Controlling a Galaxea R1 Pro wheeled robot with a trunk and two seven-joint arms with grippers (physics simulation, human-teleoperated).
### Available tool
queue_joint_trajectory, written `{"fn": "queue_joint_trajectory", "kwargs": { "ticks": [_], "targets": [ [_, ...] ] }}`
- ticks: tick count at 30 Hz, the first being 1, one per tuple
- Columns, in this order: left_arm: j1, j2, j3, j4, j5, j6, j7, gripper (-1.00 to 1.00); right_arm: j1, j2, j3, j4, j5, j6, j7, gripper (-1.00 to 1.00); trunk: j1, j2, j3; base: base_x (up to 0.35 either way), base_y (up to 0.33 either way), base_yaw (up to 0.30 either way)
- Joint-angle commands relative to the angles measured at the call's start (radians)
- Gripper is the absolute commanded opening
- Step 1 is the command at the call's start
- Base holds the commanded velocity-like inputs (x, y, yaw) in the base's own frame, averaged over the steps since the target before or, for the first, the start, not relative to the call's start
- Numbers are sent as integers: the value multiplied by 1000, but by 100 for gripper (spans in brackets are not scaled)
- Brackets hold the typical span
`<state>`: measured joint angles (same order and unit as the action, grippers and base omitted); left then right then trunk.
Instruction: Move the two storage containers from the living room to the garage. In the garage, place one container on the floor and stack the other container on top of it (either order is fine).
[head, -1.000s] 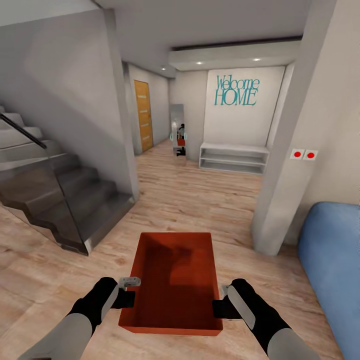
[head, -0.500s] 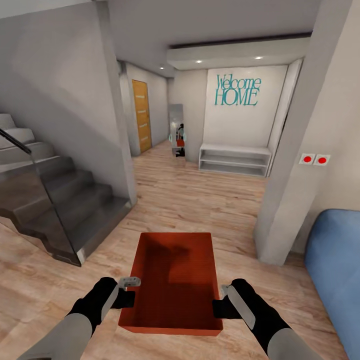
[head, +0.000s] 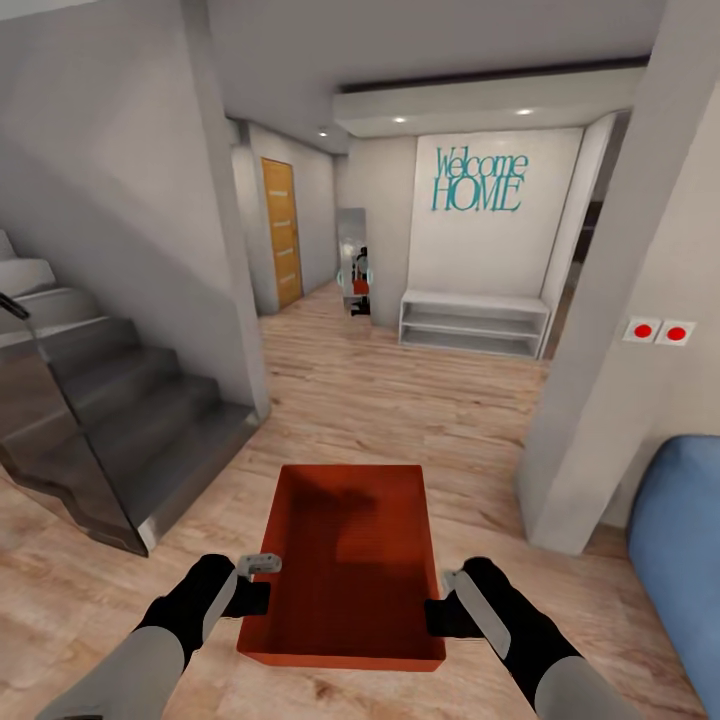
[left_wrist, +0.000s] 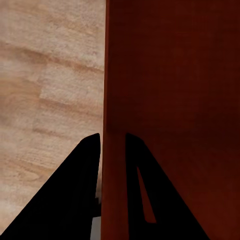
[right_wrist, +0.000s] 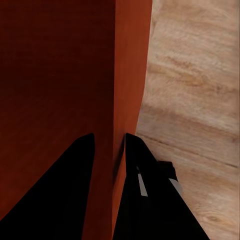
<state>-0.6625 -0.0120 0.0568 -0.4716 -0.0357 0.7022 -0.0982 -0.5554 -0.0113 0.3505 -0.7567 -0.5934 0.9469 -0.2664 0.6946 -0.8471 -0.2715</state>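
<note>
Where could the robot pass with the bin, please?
Bare wood floor runs ahead between the stairs and the grey pillar, toward the white shelf. The blue sofa crowds the right. Both grippers clamp the storage container.

We see the blue sofa (head: 680, 560) cut by the right edge | staircase (head: 90, 440) cut at left | far mirror's (head: 353, 262) reflection too small to read

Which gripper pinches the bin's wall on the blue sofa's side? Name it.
The right gripper. It clamps the storage container's wall nearest the blue sofa; the left gripper grips the opposite wall, toward the stairs.
</note>
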Motion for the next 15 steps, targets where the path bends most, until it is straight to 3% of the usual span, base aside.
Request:
{"fn": "queue_joint_trajectory", "kwargs": {
  "ticks": [1, 15],
  "targets": [
    [-1, -2, 3, -4, 0, 5, -1, -100, 0, -1, 4, 0, 41, 13, -13, -100, 1, -1, -1, 329, 0, 0],
    [-1, -2, 3, -4, 0, 5, -1, -100, 0, -1, 4, 0, 41, 13, -13, -100, 1, -1, -1, 329, 0, 0]
  ]
}}
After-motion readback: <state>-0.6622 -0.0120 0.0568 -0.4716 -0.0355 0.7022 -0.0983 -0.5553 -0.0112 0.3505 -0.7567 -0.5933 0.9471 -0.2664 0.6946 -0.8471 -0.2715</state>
